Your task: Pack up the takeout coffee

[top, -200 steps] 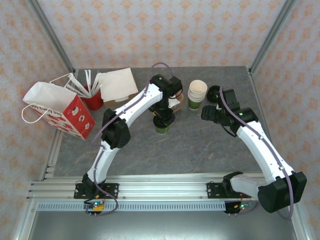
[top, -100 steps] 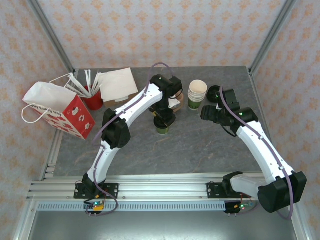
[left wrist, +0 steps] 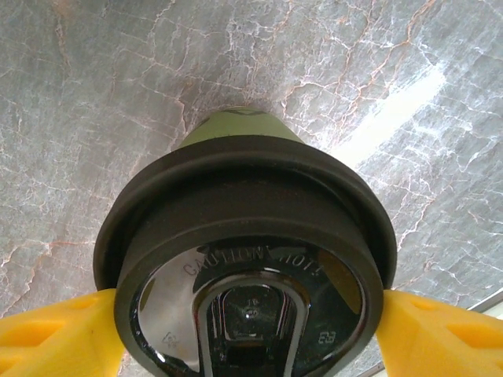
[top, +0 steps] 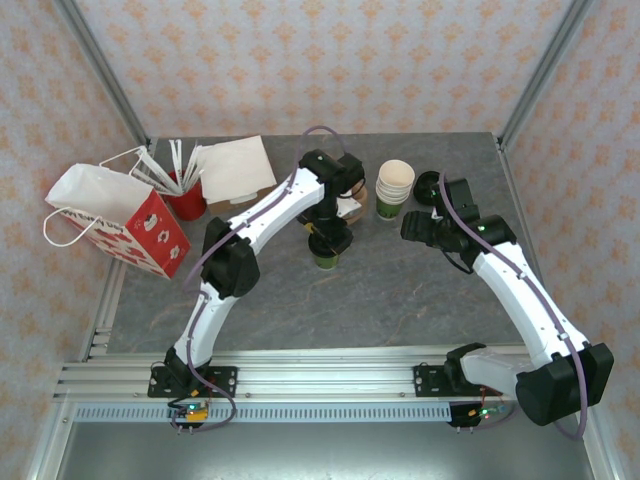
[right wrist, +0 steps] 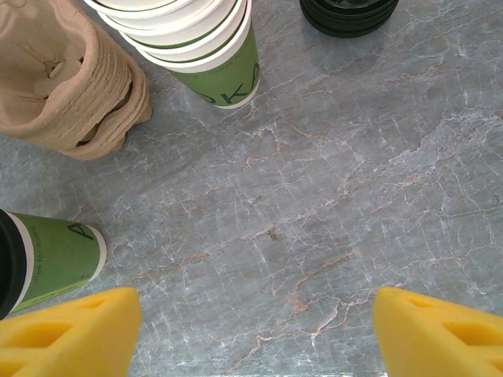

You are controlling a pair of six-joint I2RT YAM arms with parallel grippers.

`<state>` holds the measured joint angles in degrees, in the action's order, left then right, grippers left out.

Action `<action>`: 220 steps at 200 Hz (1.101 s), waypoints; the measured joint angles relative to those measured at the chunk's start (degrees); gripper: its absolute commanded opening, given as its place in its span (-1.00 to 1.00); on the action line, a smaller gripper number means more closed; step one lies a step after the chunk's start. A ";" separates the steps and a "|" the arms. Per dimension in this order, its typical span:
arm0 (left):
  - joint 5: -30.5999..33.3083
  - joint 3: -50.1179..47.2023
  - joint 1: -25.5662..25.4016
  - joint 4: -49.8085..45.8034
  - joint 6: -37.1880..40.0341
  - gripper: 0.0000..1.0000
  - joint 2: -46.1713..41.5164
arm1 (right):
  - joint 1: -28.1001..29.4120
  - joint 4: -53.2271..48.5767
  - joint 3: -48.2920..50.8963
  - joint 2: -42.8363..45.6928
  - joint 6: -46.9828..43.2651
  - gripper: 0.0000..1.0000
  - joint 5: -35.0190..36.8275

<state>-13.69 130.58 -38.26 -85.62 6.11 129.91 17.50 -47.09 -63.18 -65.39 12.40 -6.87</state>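
At table (top: 400,300) centre, left gripper (left wrist: 247,334) clamps takeout coffee (left wrist: 240,129), lid (left wrist: 236,184) embossed "CAUTION HOT"; right gripper (right wrist: 255,330) gapes wide, empty.

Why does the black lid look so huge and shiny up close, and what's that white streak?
Left wrist view: the takeout coffee sits under the lens, so its glossy lid looms large and mirrors what's above; the streak is glare on the table. Top external view: even light.

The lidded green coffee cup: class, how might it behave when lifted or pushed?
The coffee cup narrows toward its base, so a high push could tip it. Its glossy lid may slip if gripped there.
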 measured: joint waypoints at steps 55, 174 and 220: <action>-0.66 -2.58 0.00 2.36 -0.02 0.62 -4.66 | 0.31 0.00 0.02 0.00 0.42 0.55 -0.04; -2.03 -40.39 7.74 26.75 -10.93 0.45 -39.34 | 16.46 11.17 2.47 -5.14 1.11 0.44 -6.69; 0.90 -49.13 13.27 30.99 -14.82 0.46 -43.98 | 23.91 9.94 -5.55 -14.51 -3.13 0.56 -3.45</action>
<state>-12.80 81.45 -24.99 -54.63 -8.71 85.93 41.41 -37.15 -68.73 -79.90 9.28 -10.33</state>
